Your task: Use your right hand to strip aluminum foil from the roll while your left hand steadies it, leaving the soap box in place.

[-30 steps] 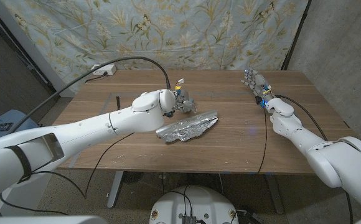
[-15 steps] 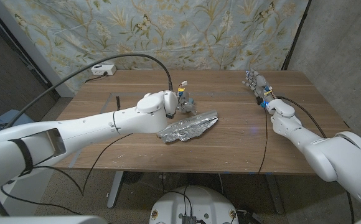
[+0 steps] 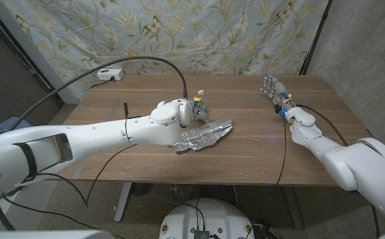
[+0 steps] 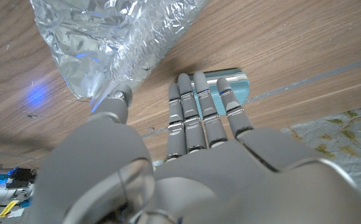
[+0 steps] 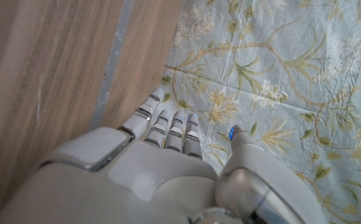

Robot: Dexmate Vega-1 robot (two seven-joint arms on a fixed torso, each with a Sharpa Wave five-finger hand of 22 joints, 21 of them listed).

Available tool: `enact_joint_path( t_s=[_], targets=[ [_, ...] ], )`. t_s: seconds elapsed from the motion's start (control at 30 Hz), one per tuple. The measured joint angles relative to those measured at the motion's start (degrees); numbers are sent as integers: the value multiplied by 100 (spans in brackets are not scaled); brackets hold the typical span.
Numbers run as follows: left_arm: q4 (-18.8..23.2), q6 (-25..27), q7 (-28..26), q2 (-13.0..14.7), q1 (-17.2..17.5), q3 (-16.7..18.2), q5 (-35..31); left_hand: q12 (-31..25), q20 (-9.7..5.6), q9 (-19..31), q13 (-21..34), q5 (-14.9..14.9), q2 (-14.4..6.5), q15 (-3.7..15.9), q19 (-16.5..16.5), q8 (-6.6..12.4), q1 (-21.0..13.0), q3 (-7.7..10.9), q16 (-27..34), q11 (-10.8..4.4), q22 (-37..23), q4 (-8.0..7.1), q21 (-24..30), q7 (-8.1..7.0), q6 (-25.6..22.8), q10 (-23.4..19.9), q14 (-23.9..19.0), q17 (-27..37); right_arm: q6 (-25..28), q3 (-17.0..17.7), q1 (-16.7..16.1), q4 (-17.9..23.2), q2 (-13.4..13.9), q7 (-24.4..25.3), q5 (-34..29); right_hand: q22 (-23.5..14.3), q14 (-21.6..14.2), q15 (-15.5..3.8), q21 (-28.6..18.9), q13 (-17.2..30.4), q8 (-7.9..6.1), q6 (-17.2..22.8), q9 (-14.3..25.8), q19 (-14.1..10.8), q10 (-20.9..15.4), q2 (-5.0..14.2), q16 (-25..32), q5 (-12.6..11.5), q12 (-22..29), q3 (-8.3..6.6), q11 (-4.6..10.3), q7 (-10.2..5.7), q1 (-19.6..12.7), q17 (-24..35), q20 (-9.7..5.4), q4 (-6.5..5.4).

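The foil roll (image 3: 201,137) lies crumpled near the middle of the surface (image 3: 245,156), slanting from the near side toward the far right, with loose, wrinkled sheet spread along its length. The left hand (image 3: 191,111) hangs over the roll's far-left part, reaching in from the near left corner; in the left wrist view its fingers (image 4: 196,115) are stretched out straight and held together, grasping nothing, while the thumb tip lies at the edge of the foil (image 4: 112,37). That looks like a hand placed to press the roll down and keep it from sliding when the sheet is pulled, though whether it actually bears on the foil I cannot tell. Just past those fingertips sits the pale blue soap box (image 4: 230,86), close to the roll on its far side, so the steadying hand has to work without nudging it. The right hand (image 3: 277,92) waits well apart, near the far right corner of the surface, fingers (image 5: 168,124) extended toward the flowered cloth (image 5: 280,68) behind and empty. It is the hand meant to strip the foil, and it has yet to cross over to the loose right end of the sheet; the pulling step seems not to have begun.
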State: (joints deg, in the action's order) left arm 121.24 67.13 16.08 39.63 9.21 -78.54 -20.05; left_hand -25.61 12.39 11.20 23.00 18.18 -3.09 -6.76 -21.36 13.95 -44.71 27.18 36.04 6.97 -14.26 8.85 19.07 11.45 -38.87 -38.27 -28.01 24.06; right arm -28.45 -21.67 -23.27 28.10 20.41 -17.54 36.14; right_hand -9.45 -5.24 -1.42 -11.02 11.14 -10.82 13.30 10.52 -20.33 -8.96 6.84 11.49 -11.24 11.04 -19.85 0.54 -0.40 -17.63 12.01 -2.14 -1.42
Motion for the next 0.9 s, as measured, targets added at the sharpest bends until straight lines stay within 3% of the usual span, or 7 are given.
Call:
enact_joint_path(
  t_s=[0.9],
  targets=[
    [-221,-110,288,-190,-264,-429,-264,194,-2,1,80,0,31,-143,163,-155,31,-63,-1,143,-54,11,0,61,225,144,225,-1,-70,86,169,-457,-121,-172,45,0,0,0,0,0,0,0,0,0,0,24,0,0,0,-16,0,0,23,0,0,16]
  ],
)
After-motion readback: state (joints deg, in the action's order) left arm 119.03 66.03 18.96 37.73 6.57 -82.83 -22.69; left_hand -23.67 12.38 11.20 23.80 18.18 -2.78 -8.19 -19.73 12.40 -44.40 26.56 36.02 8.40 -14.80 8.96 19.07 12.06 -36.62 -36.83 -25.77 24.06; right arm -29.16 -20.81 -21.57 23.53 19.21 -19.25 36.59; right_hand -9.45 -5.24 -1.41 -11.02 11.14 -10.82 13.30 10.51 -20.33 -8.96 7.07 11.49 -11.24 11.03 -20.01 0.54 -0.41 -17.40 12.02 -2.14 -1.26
